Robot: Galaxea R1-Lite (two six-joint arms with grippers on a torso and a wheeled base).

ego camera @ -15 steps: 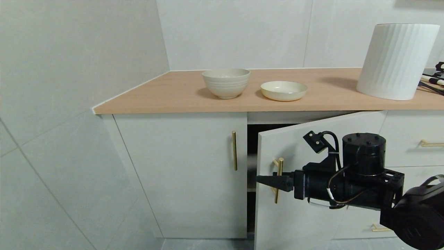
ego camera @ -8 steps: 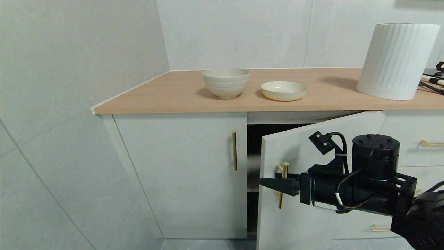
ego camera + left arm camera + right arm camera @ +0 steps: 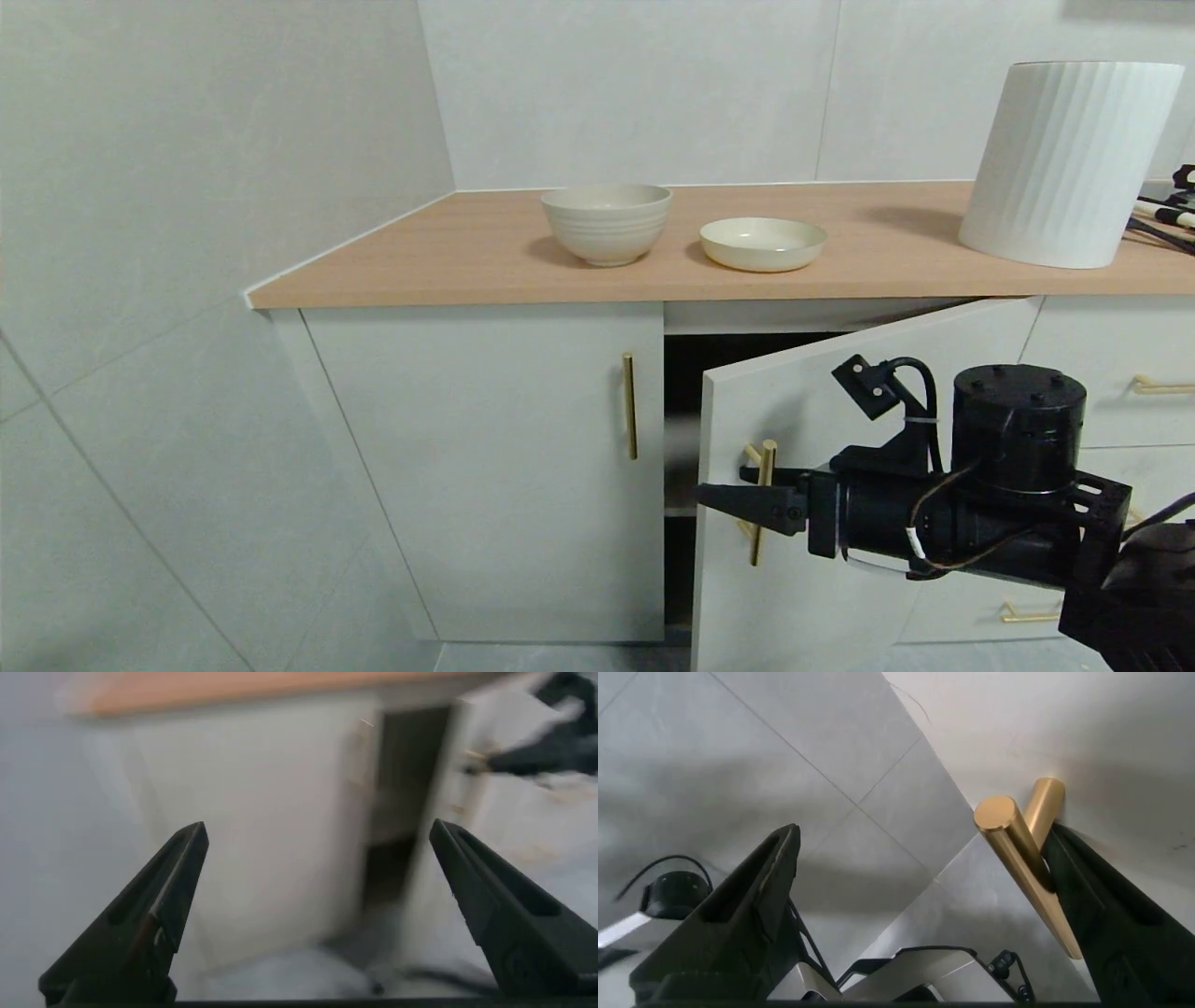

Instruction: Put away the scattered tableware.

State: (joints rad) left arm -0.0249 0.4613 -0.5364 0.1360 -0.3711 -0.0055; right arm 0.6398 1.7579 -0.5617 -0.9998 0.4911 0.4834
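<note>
The right gripper (image 3: 711, 495), fingers spread, has the door handle (image 3: 767, 455) against one finger; it should pull smoothly along the cabinet door's (image 3: 812, 401) arc. The bowl (image 3: 607, 222) and dish (image 3: 763, 243) sit side by side on the countertop (image 3: 448, 257), back from its front edge.

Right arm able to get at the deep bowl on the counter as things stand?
Probably not yet. The right gripper is down at the cabinet door handle, which sits inside its open jaws; the deep bowl is up on the countertop. Nothing crowds it, so after backing off, likely yes.
</note>
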